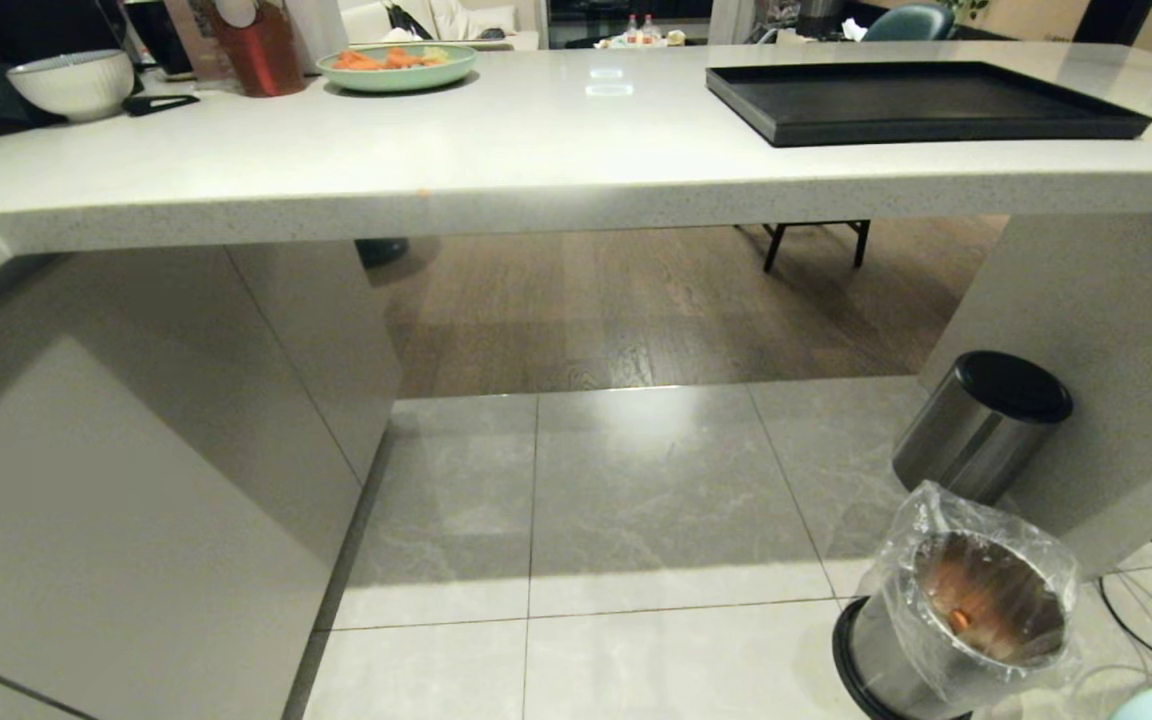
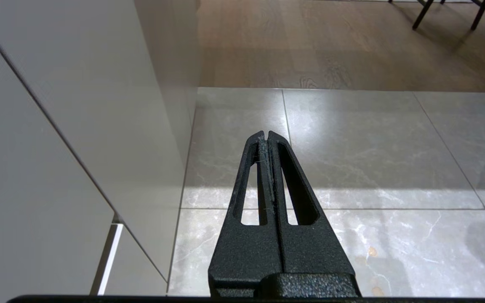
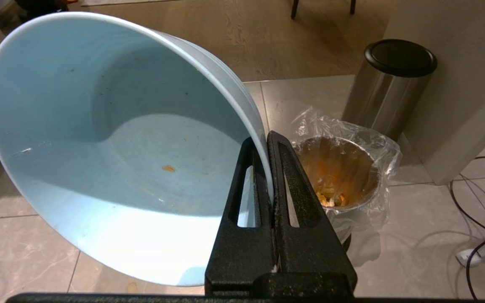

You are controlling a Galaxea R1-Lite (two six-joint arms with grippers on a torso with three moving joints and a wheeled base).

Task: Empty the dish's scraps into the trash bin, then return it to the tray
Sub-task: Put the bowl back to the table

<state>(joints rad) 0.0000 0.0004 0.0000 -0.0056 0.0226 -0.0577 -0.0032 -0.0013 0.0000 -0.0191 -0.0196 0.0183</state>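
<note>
1. Countertop, long, pale speckled stone (image 1: 496,150), fills the upper part of my head view, with grey marbled floor tiles (image 1: 656,500) below it.
2. I see the large flat rectangular matte black tray (image 1: 921,100) on the countertop's right side, nothing on it.
3. A steel cylinder with a black lid (image 1: 981,425) stands on the floor against the counter's right support.
4. Just in front of it I see the small round metal trash bin with a crinkly clear bag liner (image 1: 966,600); orange and whitish scraps (image 3: 330,198) lie at its bottom.
5. My right gripper (image 3: 269,139) has its fingers clamped tight on the rim of the small round light-blue dish (image 3: 112,147), held tilted beside the bin; only tiny orange flecks cling inside.
6. My left gripper (image 2: 266,135) hangs over the floor tiles beside the cabinet, fingers pressed together, holding nothing.
</note>
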